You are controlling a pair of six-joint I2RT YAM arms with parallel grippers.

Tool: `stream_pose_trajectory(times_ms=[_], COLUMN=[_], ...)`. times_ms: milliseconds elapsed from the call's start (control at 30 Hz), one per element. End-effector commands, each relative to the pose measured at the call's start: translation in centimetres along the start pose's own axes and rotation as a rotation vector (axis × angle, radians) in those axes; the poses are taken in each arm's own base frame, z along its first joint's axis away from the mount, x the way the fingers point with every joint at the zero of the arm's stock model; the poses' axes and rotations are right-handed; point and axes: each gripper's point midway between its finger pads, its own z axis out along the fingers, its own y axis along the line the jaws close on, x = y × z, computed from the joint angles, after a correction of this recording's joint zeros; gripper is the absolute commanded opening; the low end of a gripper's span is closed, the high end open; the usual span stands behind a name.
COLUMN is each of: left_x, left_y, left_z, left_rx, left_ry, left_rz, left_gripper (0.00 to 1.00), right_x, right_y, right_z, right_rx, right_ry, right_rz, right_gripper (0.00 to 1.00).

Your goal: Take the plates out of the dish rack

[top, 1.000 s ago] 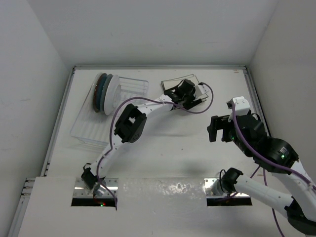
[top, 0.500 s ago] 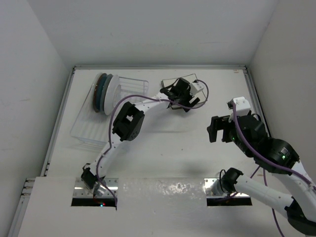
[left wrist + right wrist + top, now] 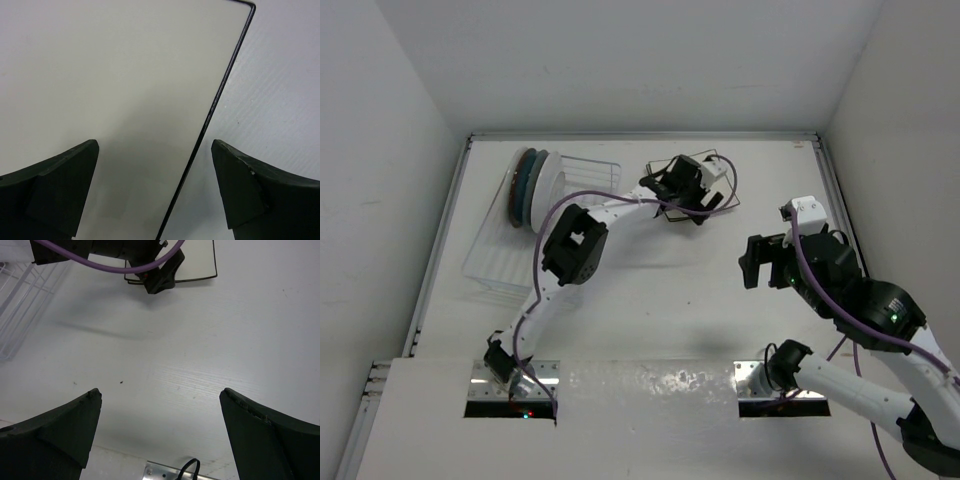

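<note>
The clear dish rack [image 3: 505, 255] lies at the far left and holds a few round plates [image 3: 542, 190] on edge, a white one in front and teal-blue ones behind. A cream square plate [image 3: 724, 185] with a dark edge lies on the table at the far middle. My left gripper [image 3: 705, 195] hovers over it. In the left wrist view this gripper [image 3: 154, 145] is open, its jaws astride the plate's [image 3: 110, 85] dark right edge without touching it. My right gripper [image 3: 752, 262] is open and empty above bare table, also in its own view [image 3: 160, 392].
The right wrist view shows the left gripper [image 3: 150, 270] over the square plate [image 3: 197, 262], and a corner of the rack [image 3: 20, 300] at its left. White walls enclose the table on three sides. A purple cable [image 3: 610, 200] runs along the left arm.
My left gripper has shifted a little toward the far wall and turned over the square plate. The right arm has not moved.
</note>
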Motion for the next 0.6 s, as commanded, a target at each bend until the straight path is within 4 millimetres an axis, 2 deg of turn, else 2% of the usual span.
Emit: stream_pose_trajectory(times_ms=[0,67,133,167,200,267,300,367,400,433,467,533,567], left_x=[-9.5,-11.2,-13.3,-13.1,-14.6,-14.8,-14.5,-13.9,-13.1,-12.7,-11.9,-10.6,-9.1], left_y=[2.0,2.5,3.0,3.3,3.6,5.1,6.6,8.7,11.0,12.1,14.6,15.8,17.5], left_z=[-6.5,-8.4,-11.6,-12.5,-15.3,-18.3,-21.2,-24.5,-27.9,-29.7,-33.4,-36.3,-37.8], left_rx=[-0.092,-0.129,-0.163,-0.186,-0.209,-0.299,-0.365,-0.435,-0.486,-0.497,-0.534,-0.529,-0.565], left_ry=[-0.213,-0.243,-0.278,-0.272,-0.304,-0.321,-0.323,-0.330,-0.335,-0.351,-0.383,-0.381,-0.372], left_rz=[-0.059,-0.094,-0.146,-0.169,-0.196,-0.308,-0.382,-0.460,-0.513,-0.569,-0.615,-0.659,-0.684], left_gripper=[0.95,0.97,0.98,0.98,0.98,0.98,0.98,0.98,0.98,0.97,0.96,0.92,0.90], right_x=[-0.9,-0.8,-0.9,-0.7,-0.6,-0.6,-0.6,-0.5,-0.4,-0.2,-0.2,0.1,0.2], right_y=[0.8,1.3,1.6,1.9,2.0,2.6,3.1,3.6,4.0,4.1,4.3,4.7,4.8], right_z=[0.0,0.2,0.4,0.7,0.8,1.2,1.4,1.6,1.7,1.8,1.8,1.8,1.8], right_rx=[-0.037,-0.057,-0.067,-0.079,-0.086,-0.101,-0.123,-0.144,-0.165,-0.170,-0.179,-0.206,-0.213], right_ry=[-0.021,-0.023,-0.030,-0.024,-0.022,-0.026,-0.025,-0.020,-0.014,-0.010,-0.009,0.001,0.001], right_rz=[0.010,0.006,0.009,0.007,0.007,0.012,0.015,0.014,0.012,0.009,0.006,-0.007,-0.008], right_gripper=[0.99,0.99,0.99,0.99,0.99,0.99,0.99,0.99,0.99,0.99,0.99,0.99,0.99])
